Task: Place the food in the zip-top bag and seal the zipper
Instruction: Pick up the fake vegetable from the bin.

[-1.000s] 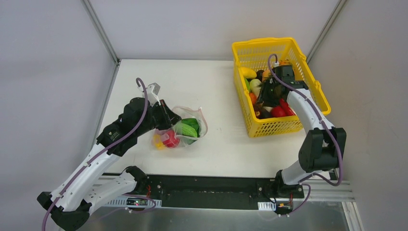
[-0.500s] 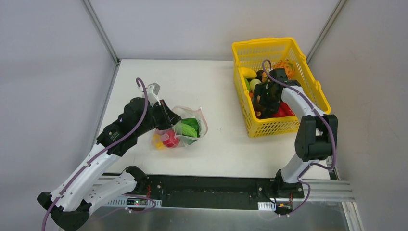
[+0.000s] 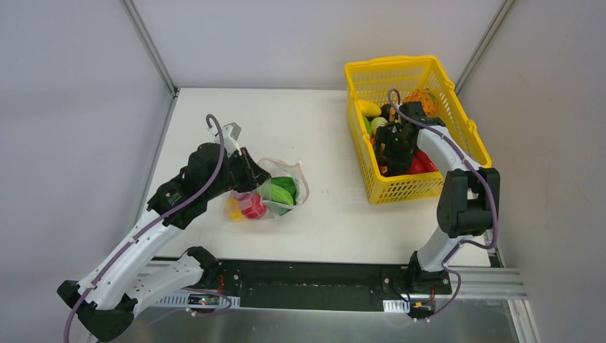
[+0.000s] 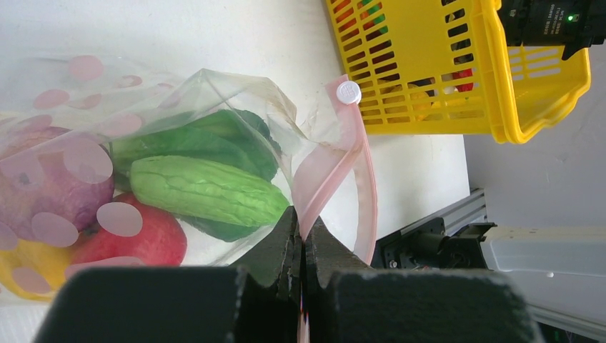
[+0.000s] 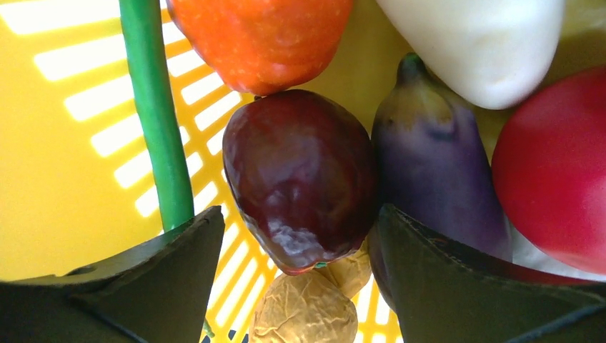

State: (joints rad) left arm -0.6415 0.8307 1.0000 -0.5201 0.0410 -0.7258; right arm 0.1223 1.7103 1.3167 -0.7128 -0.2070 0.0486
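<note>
Pinching the zipper (image 4: 336,153) between tightly closed fingertips, the left claw (image 4: 301,236) holds the mouth edge of the zip-top bag (image 4: 214,93). The bag lies on the bench (image 3: 336,207), well to the left of the yellow basket (image 3: 429,71), with its mouth gaping towards the basket. Inside it sit a bumpy green gourd (image 4: 204,189), a red fruit (image 4: 132,239) and a purple-pink piece (image 4: 36,186) (a yellow one (image 4: 14,271) shows at the corner). The left arm reaches forward with its elbow raised and its wrist turned towards the basket. Inside the basket the right claw (image 5: 300,214) points down, spread wide to either side of a dark red fruit (image 5: 300,182), with a purple eggplant (image 5: 432,164) just beside that fruit. The right arm bends over the basket's near wall.
</note>
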